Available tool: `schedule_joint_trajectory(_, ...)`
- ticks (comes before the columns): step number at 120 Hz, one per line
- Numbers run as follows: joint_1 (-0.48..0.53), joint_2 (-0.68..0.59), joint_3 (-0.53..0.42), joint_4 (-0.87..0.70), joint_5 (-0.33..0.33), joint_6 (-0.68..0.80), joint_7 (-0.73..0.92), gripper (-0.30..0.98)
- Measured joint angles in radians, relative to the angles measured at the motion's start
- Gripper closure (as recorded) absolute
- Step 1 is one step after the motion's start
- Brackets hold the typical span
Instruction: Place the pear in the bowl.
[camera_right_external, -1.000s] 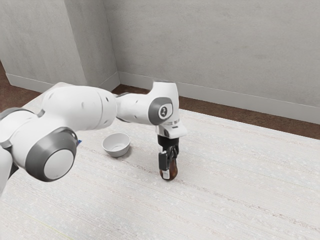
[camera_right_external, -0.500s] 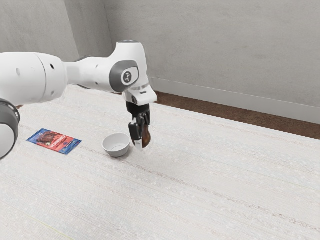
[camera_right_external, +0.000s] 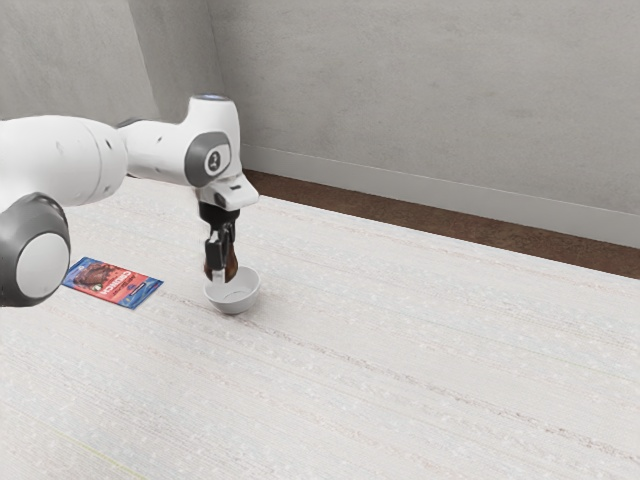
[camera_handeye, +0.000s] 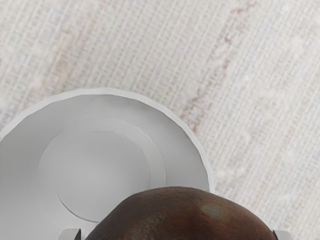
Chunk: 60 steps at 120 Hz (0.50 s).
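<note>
The black gripper (camera_right_external: 220, 264) points down at the bowl's edge on the exterior view's left side, shut on the brown pear (camera_right_external: 231, 264). The pear's lower end overlaps the rim of the light grey bowl (camera_right_external: 236, 300) in that view. In the wrist view the pear (camera_handeye: 180, 215) lies between the gripper (camera_handeye: 176, 236) fingertips, one at each side of it. Below it is the bowl (camera_handeye: 100, 170), whose visible inside holds nothing. Part of the bowl is hidden behind the pear.
A red and blue food packet (camera_right_external: 113, 283) lies flat on the whitish table (camera_right_external: 400, 370), on the exterior view's left of the bowl. A grey wall (camera_right_external: 430, 100) stands beyond the table's far edge.
My gripper has carried the pear toward the exterior view's left, first rising from the table, then passing over to the bowl's far left edge. The bowl has stayed put; the packet has come into view.
</note>
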Motion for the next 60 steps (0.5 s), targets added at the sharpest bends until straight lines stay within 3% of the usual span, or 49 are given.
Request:
schedule_joint_trajectory(14,-0.001,0.041,0.000,0.032,-0.006,0.010,-0.003,0.41)
schedule_joint_trajectory(42,0.000,0.048,0.000,0.037,-0.021,0.018,-0.005,0.16)
schedule_joint_trajectory(60,-0.018,-0.032,-0.001,0.004,-0.026,0.015,-0.007,0.08)
